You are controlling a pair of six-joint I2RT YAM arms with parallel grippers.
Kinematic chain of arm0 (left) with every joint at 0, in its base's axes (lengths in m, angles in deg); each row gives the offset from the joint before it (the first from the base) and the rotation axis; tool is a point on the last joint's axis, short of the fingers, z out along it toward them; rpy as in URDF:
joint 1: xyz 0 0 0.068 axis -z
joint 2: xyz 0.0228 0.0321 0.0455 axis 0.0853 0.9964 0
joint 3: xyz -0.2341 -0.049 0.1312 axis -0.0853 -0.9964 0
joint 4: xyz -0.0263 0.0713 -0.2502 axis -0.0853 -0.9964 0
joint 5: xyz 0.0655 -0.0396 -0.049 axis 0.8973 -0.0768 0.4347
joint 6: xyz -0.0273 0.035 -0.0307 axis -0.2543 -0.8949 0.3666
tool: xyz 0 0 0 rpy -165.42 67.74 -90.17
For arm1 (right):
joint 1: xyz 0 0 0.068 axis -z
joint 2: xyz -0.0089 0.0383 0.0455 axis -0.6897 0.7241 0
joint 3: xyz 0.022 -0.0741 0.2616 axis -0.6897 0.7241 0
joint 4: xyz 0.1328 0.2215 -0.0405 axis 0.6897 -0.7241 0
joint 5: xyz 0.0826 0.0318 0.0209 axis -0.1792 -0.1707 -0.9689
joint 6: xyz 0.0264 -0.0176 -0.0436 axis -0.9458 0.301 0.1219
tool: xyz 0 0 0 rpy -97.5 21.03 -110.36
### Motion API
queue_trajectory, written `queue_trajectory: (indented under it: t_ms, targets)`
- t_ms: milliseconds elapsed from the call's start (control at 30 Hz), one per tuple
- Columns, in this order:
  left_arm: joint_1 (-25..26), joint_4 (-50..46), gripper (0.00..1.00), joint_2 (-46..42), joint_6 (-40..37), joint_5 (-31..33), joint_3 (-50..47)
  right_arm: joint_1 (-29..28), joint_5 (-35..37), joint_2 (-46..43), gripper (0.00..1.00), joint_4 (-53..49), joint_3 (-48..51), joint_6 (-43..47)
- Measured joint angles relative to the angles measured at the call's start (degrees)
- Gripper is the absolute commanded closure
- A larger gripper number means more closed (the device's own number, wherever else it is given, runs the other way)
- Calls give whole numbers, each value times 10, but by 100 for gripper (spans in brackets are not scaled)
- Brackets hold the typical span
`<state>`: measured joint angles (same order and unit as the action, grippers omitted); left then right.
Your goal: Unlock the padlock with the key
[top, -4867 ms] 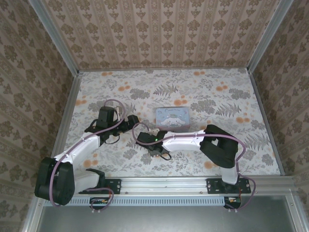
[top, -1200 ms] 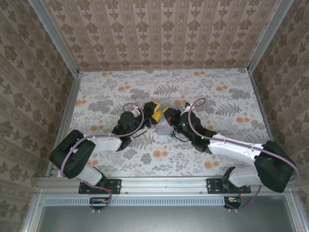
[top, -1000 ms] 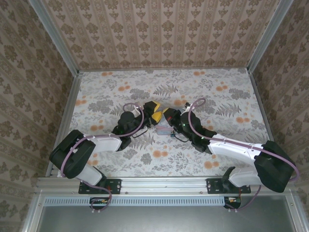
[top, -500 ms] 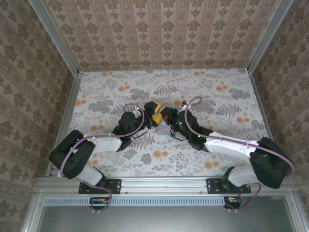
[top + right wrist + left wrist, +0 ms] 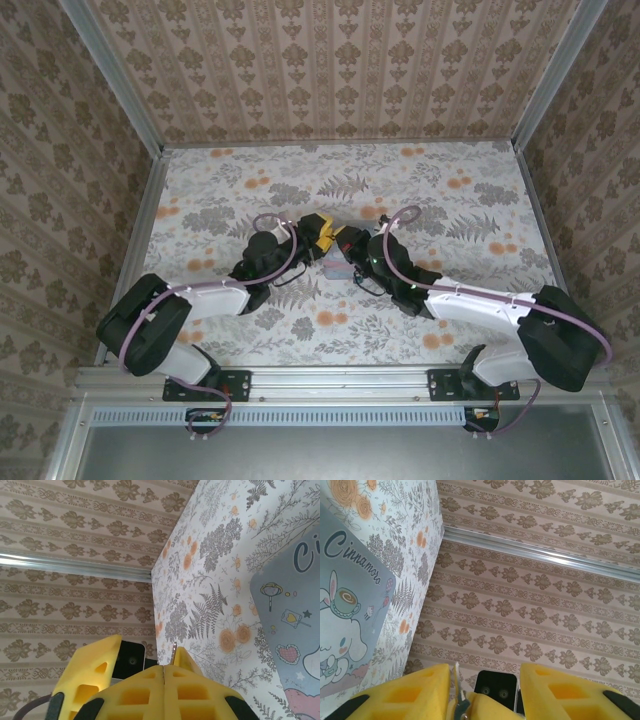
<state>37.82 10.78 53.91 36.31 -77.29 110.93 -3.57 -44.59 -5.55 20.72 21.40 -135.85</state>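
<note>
Grippers meet tip to tip over the tin at the middle of the table (image 5: 470, 210).

The right gripper (image 5: 164, 668) has its yellow pads pressed flat together, and a thin metal blade that reads as the key (image 5: 174, 653) sticks out from between them. The left gripper (image 5: 485, 668) has its fingers (image 5: 415, 692) standing apart, with the right gripper's yellow tips pushed into the gap. A small dark metal piece, seemingly the key (image 5: 463, 708), sits at the inner edge of the left pad, touching the right tips. It is too cropped to tell whether the left jaws clamp it. The pale-blue cartoon-printed tin (image 5: 345, 625) lies flat on the floral table just beneath both grippers.
</note>
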Motion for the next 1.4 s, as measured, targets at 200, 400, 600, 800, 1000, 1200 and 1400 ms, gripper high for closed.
queue_trajectory:
  t_ms: [200,400,600,800,1000,1200,1400]
  targets:
    - [0,-8,67,0,-4,3,0,0,3,-1,100,0,3,0]
    - [0,-12,73,0,-7,3,0,0,3,-1,100,0,3,0]
    - [0,-16,78,0,-7,3,0,0,4,-1,100,0,3,0]
    - [0,-19,86,0,-11,3,0,2,4,-1,100,0,3,-2]
    - [0,-19,94,0,-11,5,0,3,4,0,100,2,3,-2]
    - [0,-19,100,0,-13,7,0,4,4,2,100,2,3,-2]
    - [0,-20,100,0,-30,7,0,11,4,-5,40,0,22,-4]
